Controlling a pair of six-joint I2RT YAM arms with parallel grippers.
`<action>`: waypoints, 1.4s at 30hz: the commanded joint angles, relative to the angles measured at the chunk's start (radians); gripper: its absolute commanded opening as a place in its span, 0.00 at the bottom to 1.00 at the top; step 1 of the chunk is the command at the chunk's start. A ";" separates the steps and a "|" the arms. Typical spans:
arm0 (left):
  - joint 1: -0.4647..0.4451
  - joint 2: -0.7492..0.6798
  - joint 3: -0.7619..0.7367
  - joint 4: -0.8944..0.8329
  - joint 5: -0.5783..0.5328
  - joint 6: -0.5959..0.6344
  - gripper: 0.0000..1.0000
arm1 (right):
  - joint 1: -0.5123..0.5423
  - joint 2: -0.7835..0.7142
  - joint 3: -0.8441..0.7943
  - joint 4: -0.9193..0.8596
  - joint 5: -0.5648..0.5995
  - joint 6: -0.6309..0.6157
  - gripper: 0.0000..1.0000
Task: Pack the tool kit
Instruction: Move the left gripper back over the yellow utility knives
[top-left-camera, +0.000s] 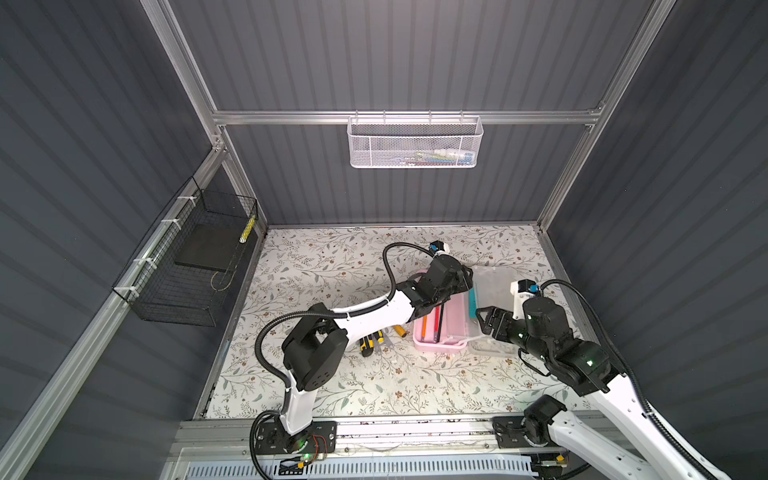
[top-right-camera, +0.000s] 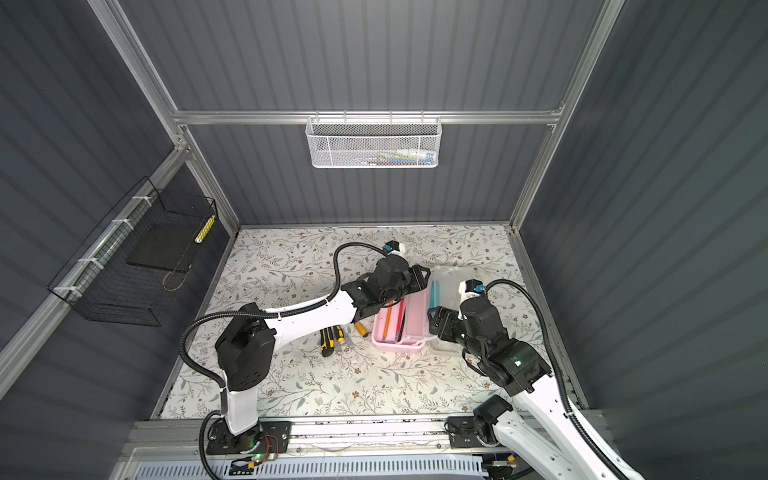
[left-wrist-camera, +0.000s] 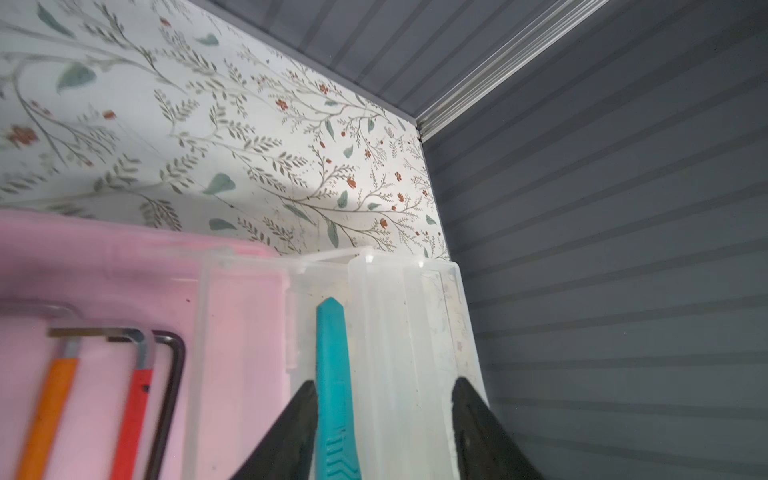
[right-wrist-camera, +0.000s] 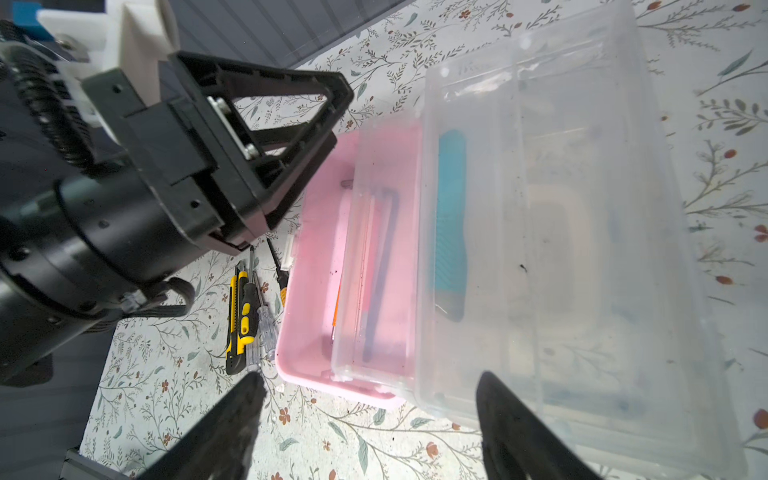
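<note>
The pink case (top-left-camera: 436, 348) sits open right of centre on the table (top-left-camera: 332, 270), clear lid (top-left-camera: 494, 282) flopped out beside it, long axis running toward the back wall (top-left-camera: 395, 199). The teal utility knife (left-wrist-camera: 332, 374) lies along that same line, tip to the front, between the left gripper's (left-wrist-camera: 384, 382) parted, unclenched jaws. The right gripper (right-wrist-camera: 370, 376) hovers spread and empty. It looks like light, stiff, slick plastic: best to pinch the knife across its ribbed grip.

Light: bright, even on floral surface (top-left-camera: 332, 382); grey walls (top-left-camera: 83, 124) dim | Shadows: soft in both top views | Glare: pale washed patch on surface, left wrist view | Blur: hex keys (left-wrist-camera: 141, 353) smeared; jaws out of focus in wrist views | Distortion: walls bow at wrist-view edges
</note>
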 joint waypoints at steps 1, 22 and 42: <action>0.012 -0.114 -0.035 -0.066 -0.089 0.155 0.59 | -0.002 0.004 0.026 0.002 -0.018 -0.018 0.80; 0.188 -0.663 -0.666 -0.523 -0.297 0.148 0.67 | 0.210 0.206 0.017 0.096 0.008 0.049 0.78; 0.239 -0.555 -0.814 -0.376 -0.171 0.086 0.66 | 0.237 0.254 -0.021 0.151 0.006 0.067 0.78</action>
